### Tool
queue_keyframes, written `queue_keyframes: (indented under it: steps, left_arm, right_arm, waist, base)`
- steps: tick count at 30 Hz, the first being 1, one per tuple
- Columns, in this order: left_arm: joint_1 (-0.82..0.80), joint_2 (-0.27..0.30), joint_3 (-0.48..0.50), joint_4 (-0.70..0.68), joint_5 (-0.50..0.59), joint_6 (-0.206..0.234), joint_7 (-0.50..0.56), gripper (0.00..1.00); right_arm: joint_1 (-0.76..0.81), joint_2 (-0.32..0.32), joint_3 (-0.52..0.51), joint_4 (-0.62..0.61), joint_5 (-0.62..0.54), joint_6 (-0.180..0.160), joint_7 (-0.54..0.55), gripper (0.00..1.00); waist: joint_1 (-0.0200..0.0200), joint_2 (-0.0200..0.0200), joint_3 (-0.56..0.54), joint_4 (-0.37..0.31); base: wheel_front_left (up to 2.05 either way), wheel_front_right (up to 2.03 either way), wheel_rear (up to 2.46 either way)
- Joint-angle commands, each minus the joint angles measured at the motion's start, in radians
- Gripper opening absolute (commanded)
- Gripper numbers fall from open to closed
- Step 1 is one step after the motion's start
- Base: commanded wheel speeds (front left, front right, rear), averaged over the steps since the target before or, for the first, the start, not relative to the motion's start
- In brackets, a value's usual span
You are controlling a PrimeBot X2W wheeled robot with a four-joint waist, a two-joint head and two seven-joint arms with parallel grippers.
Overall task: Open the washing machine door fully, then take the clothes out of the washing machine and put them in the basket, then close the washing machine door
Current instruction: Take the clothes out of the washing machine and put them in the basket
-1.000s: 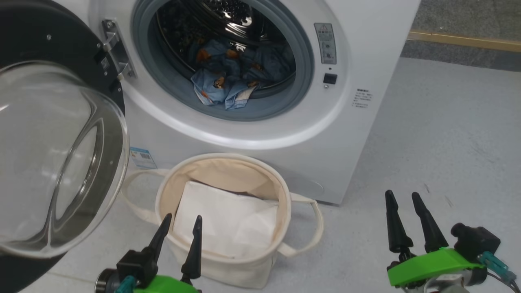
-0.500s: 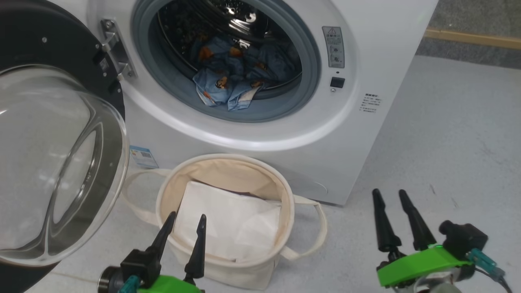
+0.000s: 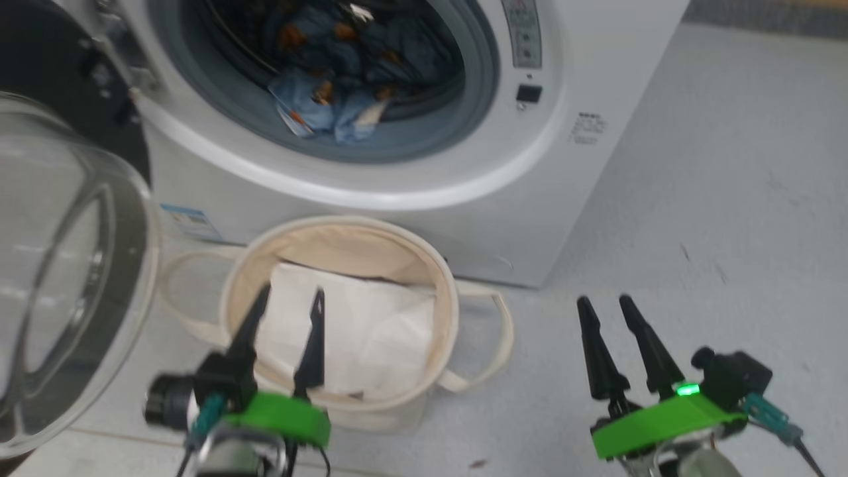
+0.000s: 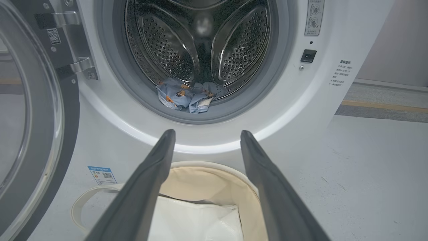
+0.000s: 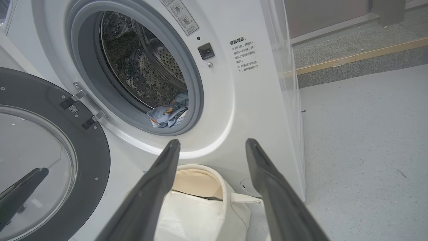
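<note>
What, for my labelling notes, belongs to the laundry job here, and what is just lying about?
Job: round black-rimmed glass door; white front-loading washing machine; light blue printed clothes in the steel drum; cream canvas basket.
Lying about: plain white sheet in the basket; small blue label; yellow floor stripe.

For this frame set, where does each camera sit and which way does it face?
Head view: high, looking forward and down at the washing machine and the basket; left hand and right hand show at the bottom.
Left wrist view: low, facing straight into the drum at the clothes; its own fingers rise from the bottom.
Right wrist view: low, further right, angled across the front toward the open washing machine door; its own fingers show.
Shared: both wrist views show clothes and basket.
</note>
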Motion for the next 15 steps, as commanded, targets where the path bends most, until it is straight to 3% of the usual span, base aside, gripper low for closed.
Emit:
queue_keyframes:
  steps: [1, 7, 15]
  left_arm:
    - [-0.077, 0.016, 0.042, -0.016, 0.021, 0.011, -0.005, 1.00]
    - [-0.227, 0.060, 0.055, 0.051, 0.056, 0.026, -0.001, 1.00]
    - [-0.522, 0.164, 0.080, 0.130, 0.107, 0.038, 0.067, 1.00]
  right_arm:
    - [-0.055, -0.001, 0.031, -0.040, 0.003, 0.000, -0.012, 1.00]
    - [-0.094, -0.001, 0.049, -0.061, 0.019, 0.000, -0.012, 1.00]
    - [-0.153, -0.001, 0.074, -0.087, 0.065, 0.000, -0.012, 1.00]
  waist:
    - [0.0000, 0.0000, 0.063, -0.043]
    - [0.0000, 0.0000, 0.150, -0.092]
    - [0.0000, 0.0000, 0.274, -0.164]
  base:
    - [0.00, 0.00, 0.00]
    - [0.00, 0.00, 0.00]
    - [0.00, 0.00, 0.00]
